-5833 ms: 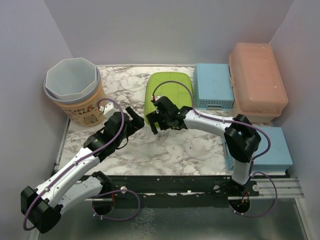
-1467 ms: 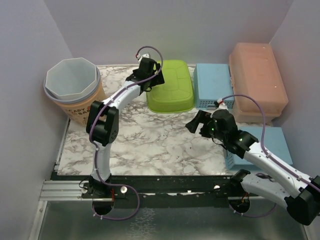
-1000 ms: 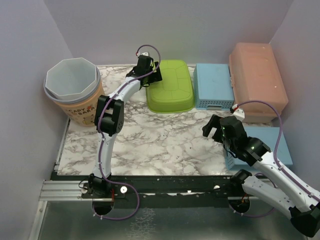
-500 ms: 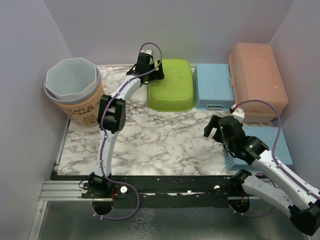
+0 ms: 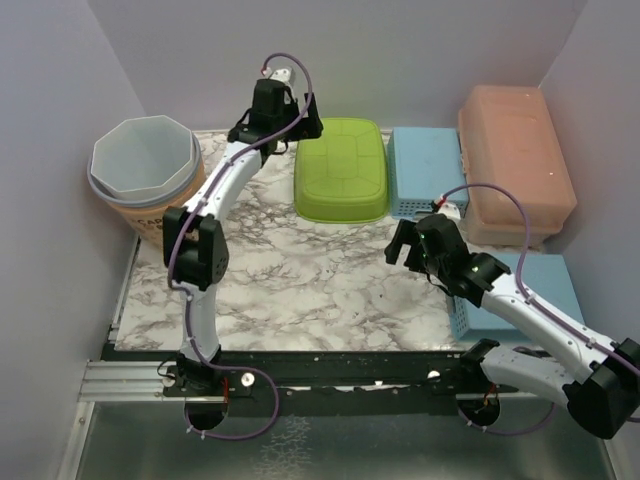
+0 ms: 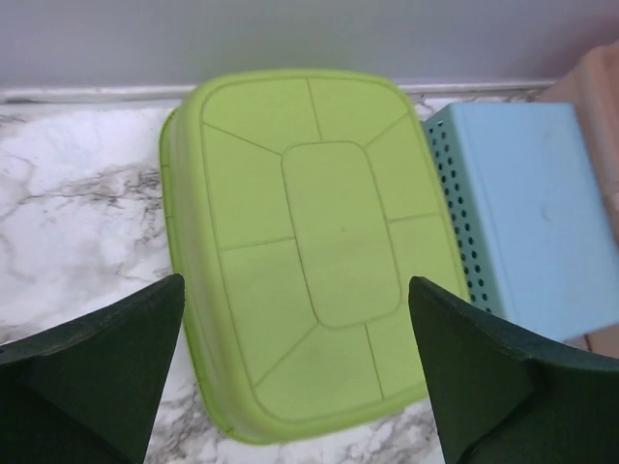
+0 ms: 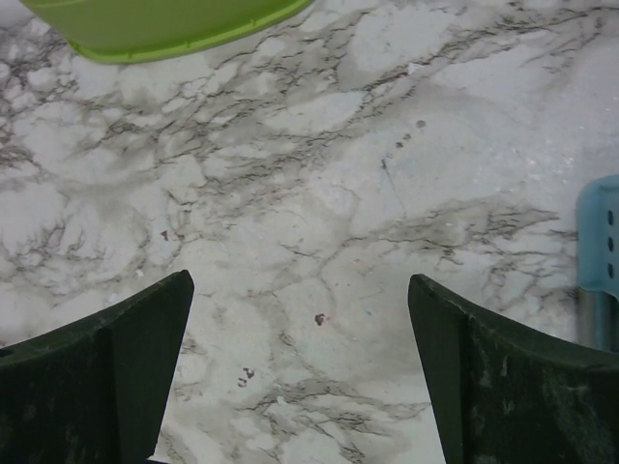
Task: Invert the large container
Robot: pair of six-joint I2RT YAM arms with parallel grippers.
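While no brand marking or print shows anywhere on it, the large lime-green plastic container (image 5: 341, 183) sits at the far middle of the marble-patterned tabletop (image 5: 300, 290) with its base facing up and its rim down. That base is smooth and matte, a rounded rectangle moulded with a raised central panel and thin ridges running out to the corners and sides (image 6: 309, 251). Touching or nearly touching its right side is a light blue basket (image 5: 427, 172), also bottom up, its side wall pierced with rows of small round holes. Beyond that stands a salmon-pink box (image 5: 515, 165) with rounded corners. A second light blue basket (image 5: 545, 290) lies at the right edge, partly under the right arm. On the far left stands an octagonal tub (image 5: 145, 165), pale grey inside and orange outside; dark letters are printed on its side, but the arm cuts them off and they cannot be read. The left gripper (image 5: 285, 118) hangs above the container's far left edge, its dark fingers (image 6: 106, 367) spread wide and holding nothing. The right gripper (image 5: 405, 245) is likewise spread and empty over bare veined marble, with the container's green rim (image 7: 155, 24) at the top of its wrist view.
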